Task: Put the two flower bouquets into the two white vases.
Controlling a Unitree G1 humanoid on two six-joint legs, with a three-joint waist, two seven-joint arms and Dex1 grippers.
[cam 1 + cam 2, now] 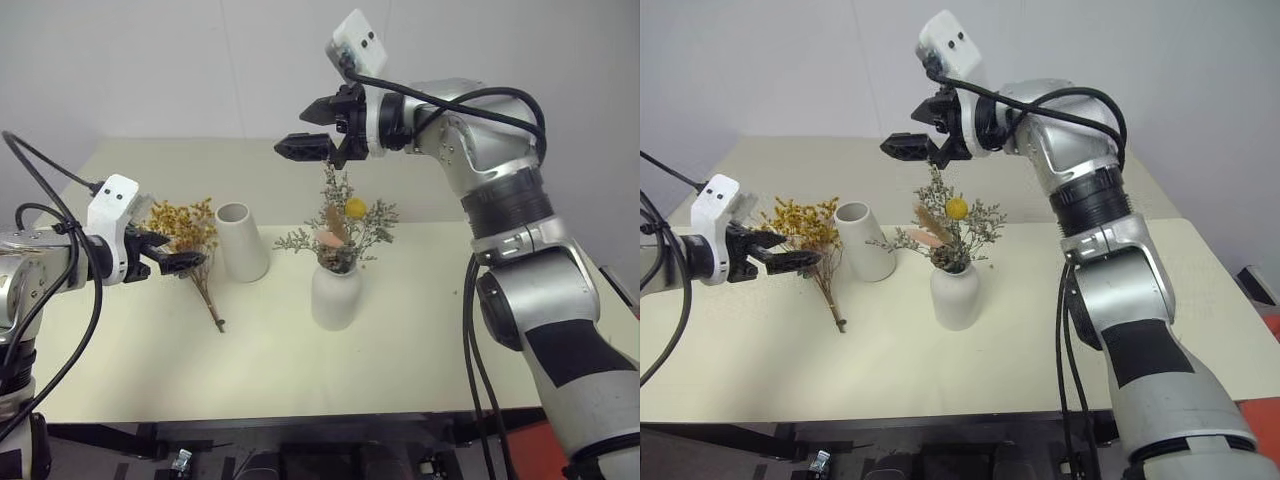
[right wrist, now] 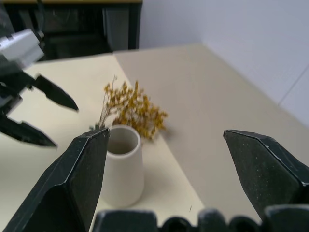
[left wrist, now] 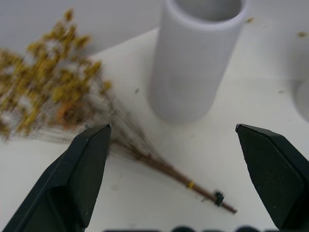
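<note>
A bunch of yellow-orange dried flowers (image 1: pixel 183 225) lies flat on the cream table (image 1: pixel 450 340), its thin brown stems (image 3: pixel 159 166) pointing toward the front edge. My left gripper (image 1: pixel 181 250) is open just over those stems, holding nothing. To the right of the bunch stands the tall tapered white vase (image 1: pixel 241 243), which is empty (image 2: pixel 121 166). The rounded narrow-necked white vase (image 1: pixel 335 295) holds the grey-green bouquet (image 1: pixel 342 225) with its pink and yellow blooms. My right gripper (image 1: pixel 293 130) hangs open and empty above that bouquet.
The table's front edge (image 1: pixel 300 415) runs close in front of me. A pale wall (image 1: pixel 200 70) rises behind the table's far edge. Bare tabletop lies to the right of the rounded vase and in front of both vases.
</note>
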